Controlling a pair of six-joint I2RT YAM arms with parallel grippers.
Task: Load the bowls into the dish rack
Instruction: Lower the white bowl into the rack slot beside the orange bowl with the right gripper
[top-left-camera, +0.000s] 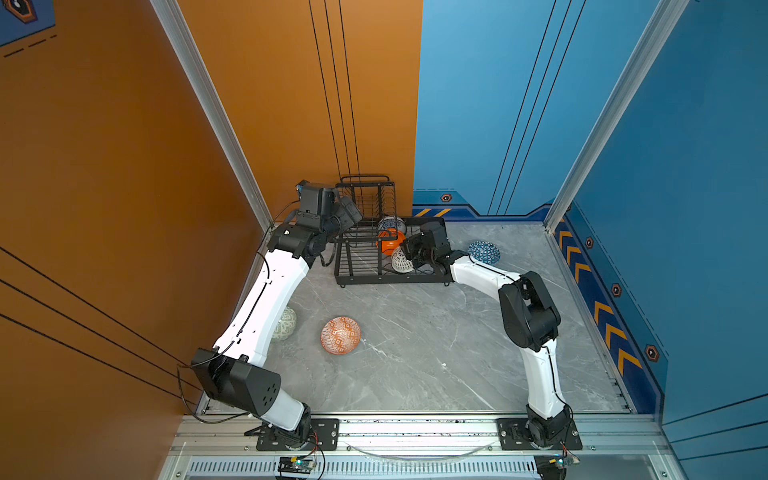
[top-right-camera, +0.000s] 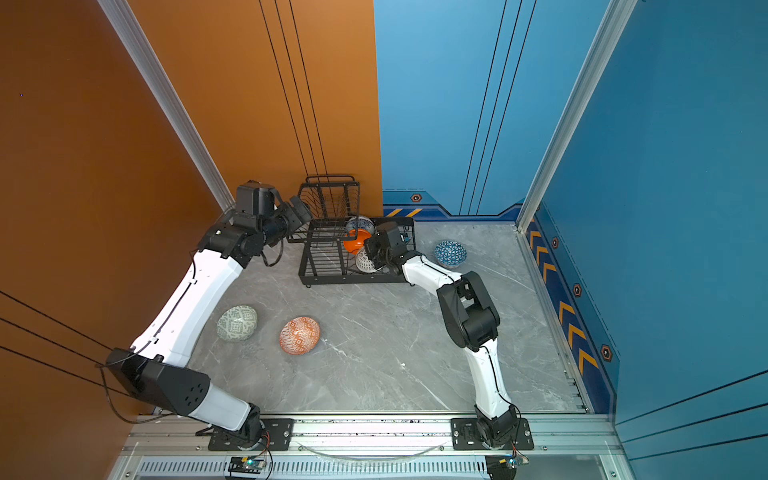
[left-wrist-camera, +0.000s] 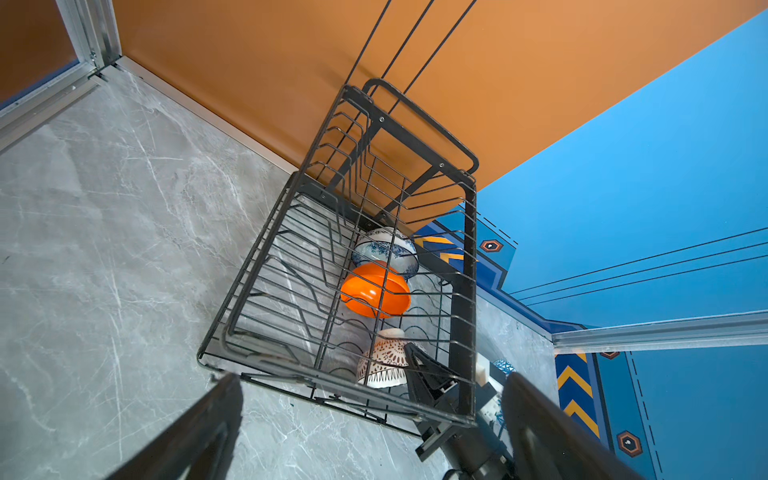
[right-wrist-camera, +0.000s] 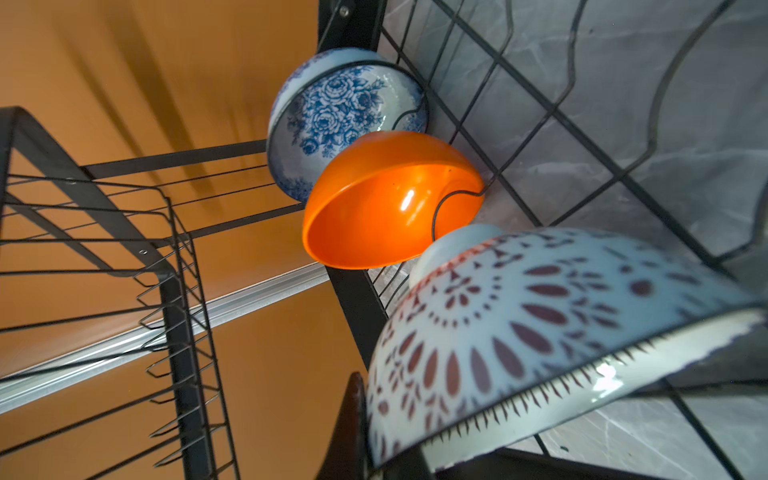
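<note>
One lattice bowl (top-left-camera: 400, 262) in wire rack (top-left-camera: 353, 275), pinched by right end effector (top-left-camera: 410, 258); left end effector (left-wrist-camera: 372, 380) splayed.

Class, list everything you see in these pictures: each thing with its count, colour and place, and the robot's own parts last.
rack: one, black wire, back of the table against the walls.
floral bowl: one, blue-white, in the rack's lower tray.
orange bowl: one, plain orange, in the tray next to it.
lattice bowl: one, white with red-brown pattern, in the tray, nearest the front.
triangle bowl: one, blue-white, on the table right of the rack.
orange-white bowl: one, on the table, front left.
green bowl: one, pale, beside the left arm.
table: one, grey marble.
orange wall, blue wall: one each, behind.
left arm: white-black, by the rack, jaws open.
right arm: white-black, jaws shut on the lattice bowl.
</note>
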